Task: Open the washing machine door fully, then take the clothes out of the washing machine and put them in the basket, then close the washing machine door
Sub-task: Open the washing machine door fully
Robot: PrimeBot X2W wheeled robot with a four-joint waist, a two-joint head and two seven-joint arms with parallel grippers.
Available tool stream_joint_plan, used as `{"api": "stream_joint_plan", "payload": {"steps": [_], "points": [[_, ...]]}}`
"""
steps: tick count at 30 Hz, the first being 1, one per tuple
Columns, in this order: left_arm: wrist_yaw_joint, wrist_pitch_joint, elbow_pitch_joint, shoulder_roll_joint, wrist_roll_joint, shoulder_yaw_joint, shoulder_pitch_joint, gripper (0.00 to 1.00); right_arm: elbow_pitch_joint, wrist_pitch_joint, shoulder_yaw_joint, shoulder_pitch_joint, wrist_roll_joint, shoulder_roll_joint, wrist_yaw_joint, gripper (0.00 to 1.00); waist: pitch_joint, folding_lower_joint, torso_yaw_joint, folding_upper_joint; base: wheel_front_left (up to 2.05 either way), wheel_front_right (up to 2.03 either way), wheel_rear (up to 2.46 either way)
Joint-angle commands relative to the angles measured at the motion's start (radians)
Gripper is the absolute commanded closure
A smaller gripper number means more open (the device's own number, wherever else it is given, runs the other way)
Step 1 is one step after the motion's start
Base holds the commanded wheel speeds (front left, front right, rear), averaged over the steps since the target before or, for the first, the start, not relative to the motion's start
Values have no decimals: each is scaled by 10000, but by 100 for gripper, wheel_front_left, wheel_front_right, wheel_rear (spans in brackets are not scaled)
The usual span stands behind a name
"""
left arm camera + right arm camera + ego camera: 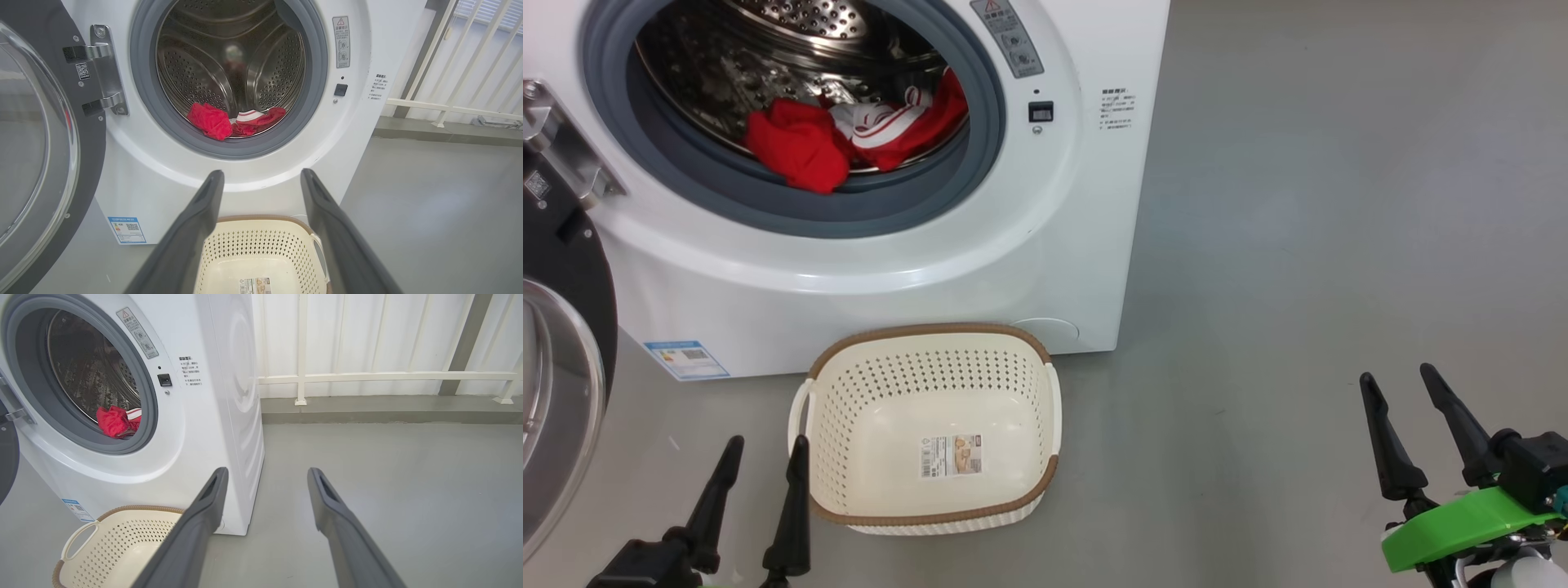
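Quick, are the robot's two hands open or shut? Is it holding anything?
Left gripper: open, holding nothing.
Right gripper: open, holding nothing.

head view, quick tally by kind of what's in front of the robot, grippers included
washing machine: 1
washing machine door: 1, swung open
basket: 1, empty
clothes: 1 red and white heap in the drum; separate garments can't be counted
grippers: 2, left gripper and right gripper, both open
total: 6
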Motion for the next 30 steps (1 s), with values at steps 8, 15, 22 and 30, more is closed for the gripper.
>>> {"api": "stream_joint_plan", "payload": {"steps": [8, 15, 22, 30], "points": [[-53, -51, -401, 119, 186, 333, -157, 0, -314, -92, 69, 23, 26, -129, 62, 0, 74, 0, 68, 0, 0, 0, 0], [-54, -51, -490, 91, 220, 351, -188, 0, -336, -92, 77, -1, 14, -130, 62, 0, 117, 0, 117, 0, 0, 0, 0], [-54, -51, -575, 109, 231, 331, -200, 0, -353, -92, 69, -13, -5, -113, 62, 0, 139, 0, 165, 0, 0, 0, 0], [-54, -51, -530, 131, 186, 296, -244, 0, -347, -92, 73, -43, 0, -109, 62, 0, 158, 0, 204, 0, 0, 0, 0]]}}
